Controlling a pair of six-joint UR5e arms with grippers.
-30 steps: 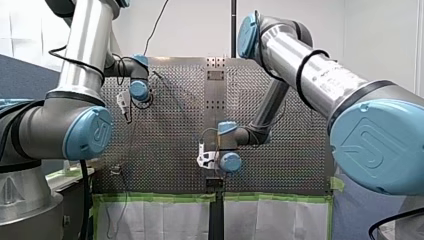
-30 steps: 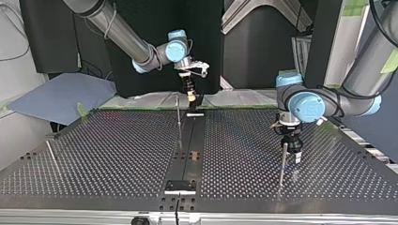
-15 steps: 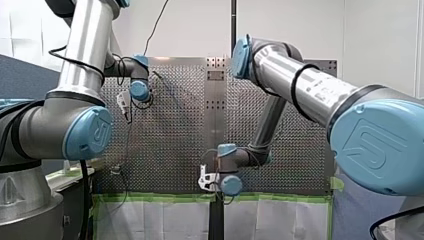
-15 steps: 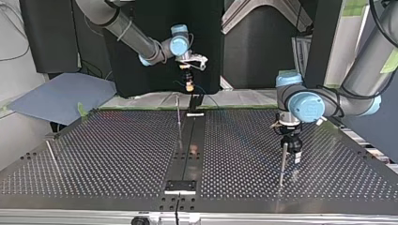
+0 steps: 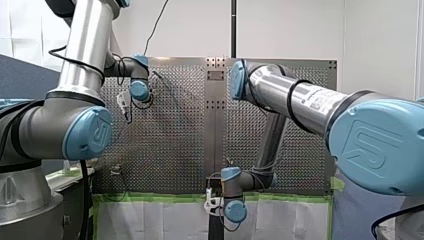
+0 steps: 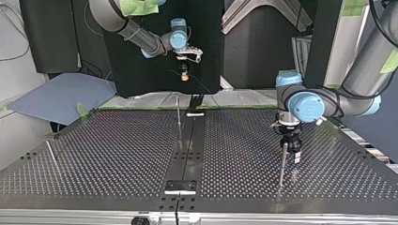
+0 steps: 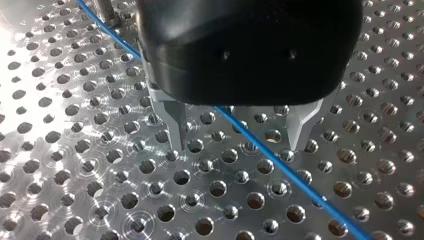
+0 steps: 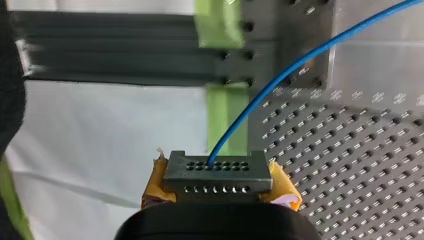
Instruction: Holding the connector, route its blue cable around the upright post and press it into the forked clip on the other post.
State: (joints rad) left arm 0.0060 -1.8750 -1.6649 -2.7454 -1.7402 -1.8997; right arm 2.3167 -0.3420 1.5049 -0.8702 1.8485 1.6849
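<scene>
Right wrist view: my right gripper [image 8: 217, 189], yellow-padded, is clamped on the small dark grey rectangular connector [image 8: 217, 172], one pad on each short end. The thin blue cable [image 8: 280, 80] leaves the connector's holed face and runs back over the edge of the perforated metal table [image 8: 350, 165]. The connector itself hangs clear of the table, past the green tape [image 8: 227, 107] and above a white sheet [image 8: 100, 150].

Left wrist view: my left gripper [image 7: 240, 132], black with bare metal fingers [image 7: 176, 125], stands with fingers apart, astride the cable. The cable lies along the plate between them and appears to touch neither.

Handling, as judged:
- The connector looks light and rigid. It is best held as now, by its ends, with the cable exit left free.
- The cable looks light, limp yet slightly springy, and smooth. It should bend round a post under gentle tension, but may slip or spring out of a clip if left slack.
- A hard pull would strain the point where the cable enters the connector.

Count: two arms, two grippers, one connector, one cable. The top view shows three thin upright metal rods:
- a middle post [image 6: 178, 112] by the dark centre strip [image 6: 185, 159];
- a second post [image 6: 282, 164] just beside my left gripper;
- a third post [image 6: 51, 154] at that view's left.

The forked clip is too small to tell, so I cannot say which post carries it.
</scene>
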